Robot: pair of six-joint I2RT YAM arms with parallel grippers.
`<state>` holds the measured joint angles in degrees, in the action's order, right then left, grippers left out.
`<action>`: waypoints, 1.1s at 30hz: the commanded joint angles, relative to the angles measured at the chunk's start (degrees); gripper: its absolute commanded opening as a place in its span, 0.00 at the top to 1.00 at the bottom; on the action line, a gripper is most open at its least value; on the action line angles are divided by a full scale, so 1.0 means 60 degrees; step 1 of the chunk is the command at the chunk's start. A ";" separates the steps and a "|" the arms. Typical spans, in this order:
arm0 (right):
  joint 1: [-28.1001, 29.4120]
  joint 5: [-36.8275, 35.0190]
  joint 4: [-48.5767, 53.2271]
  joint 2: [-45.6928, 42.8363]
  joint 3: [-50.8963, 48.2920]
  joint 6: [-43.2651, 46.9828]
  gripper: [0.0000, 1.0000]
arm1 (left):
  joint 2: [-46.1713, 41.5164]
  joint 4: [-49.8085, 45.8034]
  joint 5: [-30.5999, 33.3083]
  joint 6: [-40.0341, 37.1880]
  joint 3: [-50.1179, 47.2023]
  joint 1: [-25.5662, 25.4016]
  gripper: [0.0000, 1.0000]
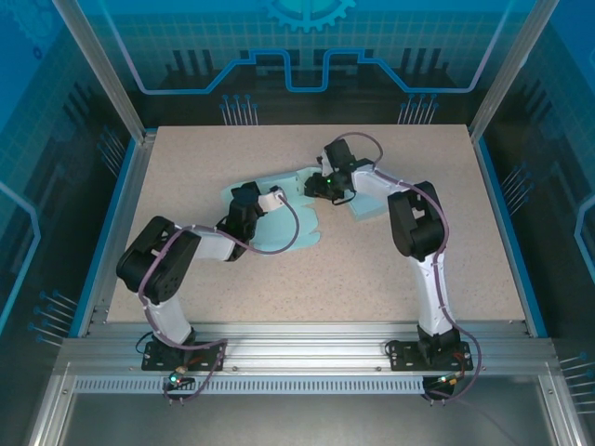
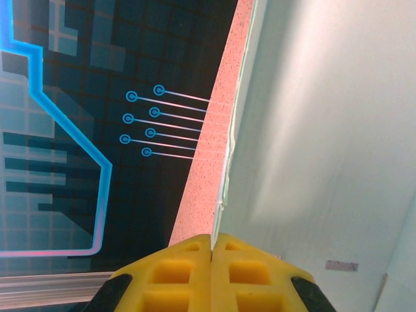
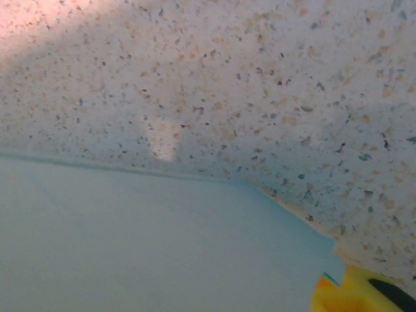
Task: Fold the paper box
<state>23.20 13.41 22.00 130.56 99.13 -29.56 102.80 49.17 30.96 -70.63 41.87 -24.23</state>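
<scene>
I have the box (image 1: pixel 290 234) lying as a partly folded sheet on the bench (image 1: pixel 418 297), a little beyond the bench's middle. Its long axis runs across the bench from left to right, with one broad flap reaching toward the bench's near edge.

The left tool (image 2: pixel 212 246) is fully closed, its yellow fingers pressed together with no gap. In the left wrist view the sheet's edge runs straight down to the seam between them; I cannot tell whether the paper is pinched there or just passes beside the tips. The right tool (image 1: pixel 318 186) sits over the sheet's far edge, closer to the bench's right side. Its wrist view gives me just the corner of one yellow finger (image 3: pixel 354 294) down against the paper, so I cannot tell how far open it is or whether it has hold of anything.

The sheet is pale blue-green, smooth and matte, with a lifted panel in the left wrist view.
</scene>
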 commanded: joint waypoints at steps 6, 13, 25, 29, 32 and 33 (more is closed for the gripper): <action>0.0005 0.0051 0.0338 0.0354 0.0282 -0.0311 0.51 | 0.0905 0.1536 0.0443 -0.0682 0.0114 -0.0275 1.00; 0.0001 -0.0042 0.0365 0.0407 0.0149 -0.0725 0.50 | 0.0348 0.0821 0.0209 0.0340 0.0145 -0.0207 1.00; -0.0072 0.0908 -0.0267 0.0202 -0.0444 -0.1167 0.55 | 0.0554 0.1003 0.0447 0.0089 0.0195 -0.0186 1.00; -0.0203 0.1582 -0.0997 -0.0068 -0.0878 -0.1606 0.59 | 0.0684 0.1308 0.0589 -0.0209 0.0202 -0.0219 1.00; -0.0263 0.1843 -0.1233 -0.0248 -0.0976 -0.1767 0.62 | 0.0892 0.1703 0.0726 -0.0551 0.0205 -0.0259 1.00; -0.0263 0.1891 -0.1245 -0.0308 -0.0977 -0.1787 0.63 | 0.0973 0.1832 0.0768 -0.0621 0.0212 -0.0292 1.00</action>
<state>21.45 20.27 15.44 130.50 94.52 -37.95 107.02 55.99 34.28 -73.08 41.87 -25.45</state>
